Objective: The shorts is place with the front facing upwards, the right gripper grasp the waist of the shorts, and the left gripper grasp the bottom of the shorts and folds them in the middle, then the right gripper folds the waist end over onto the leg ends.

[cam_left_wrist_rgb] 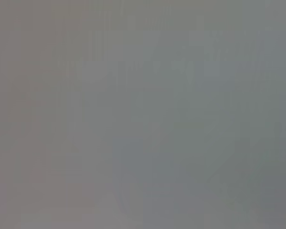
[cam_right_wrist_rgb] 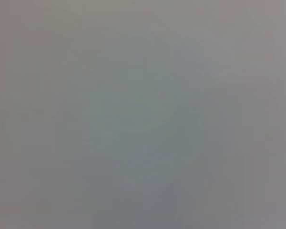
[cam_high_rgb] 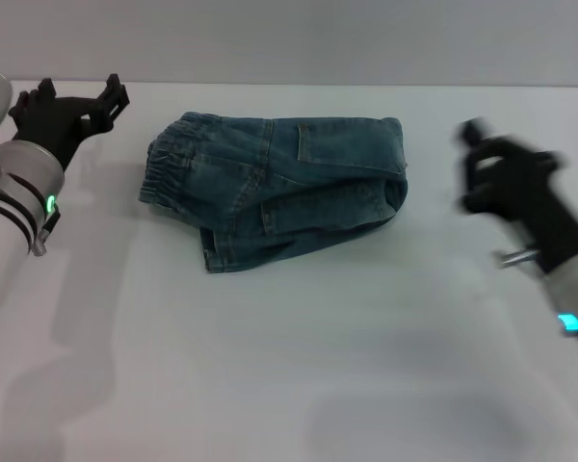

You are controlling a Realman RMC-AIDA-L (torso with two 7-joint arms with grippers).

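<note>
On the far left of the desk, the left hand is moving well apart from the denim, its black fingers spread wide and nothing held in them, so it's pretty clearly released and just kept out of the way. Moving right, the shorts are found lying near the middle of the back half of the desk, already doubled up into a compact bundle: the waist with its gathered elastic is seen at the left end of the bundle, laid on top, and the leg ends are poking out underneath it toward the front, with a rounded fold line at the right end. That layout reads like the waist has been brought over onto the hems, so both folds are probably done, tbh. A pocket seam is shown on the upper layer. Farther right, the right hand is caught hovering clear of the cloth, nothing gripped as far as can be judged, but it's smeared by motion and whether its fingers are apart or together can't be told. Nothing useful is given by either wrist view, just flat grey. No containers are seen anywhere, so there's nothing to be said about contents.
</note>
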